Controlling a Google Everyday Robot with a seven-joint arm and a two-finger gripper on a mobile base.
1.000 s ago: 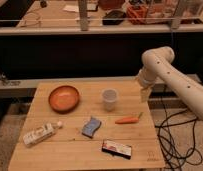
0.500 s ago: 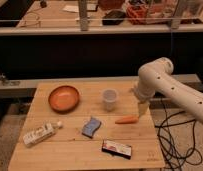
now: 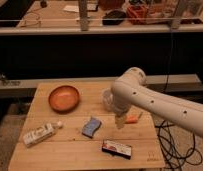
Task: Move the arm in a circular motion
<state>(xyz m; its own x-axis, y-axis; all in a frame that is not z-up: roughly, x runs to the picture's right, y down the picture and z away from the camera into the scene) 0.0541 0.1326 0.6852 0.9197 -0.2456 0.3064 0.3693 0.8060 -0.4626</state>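
The arm (image 3: 160, 105) is large, glossy white, with thick rounded segments and small dark dots. It reaches in from the right edge over the wooden table (image 3: 70, 147). Its elbow sits above the table's back right. The gripper (image 3: 119, 122) is a small tapered beige tip pointing down, just left of an orange carrot (image 3: 132, 119) and in front of a white cup (image 3: 108, 98), which the arm partly hides.
On the table lie an orange bowl (image 3: 64, 97) at the back left, a white bottle (image 3: 40, 134) at the front left, a blue sponge (image 3: 91, 126) in the middle and a dark flat packet (image 3: 116, 148) at the front. Black cables (image 3: 170, 142) hang right of the table.
The arm has swung left and forward over the table. Its tip went from the table's right edge to near the carrot, and the arm now covers part of the cup.
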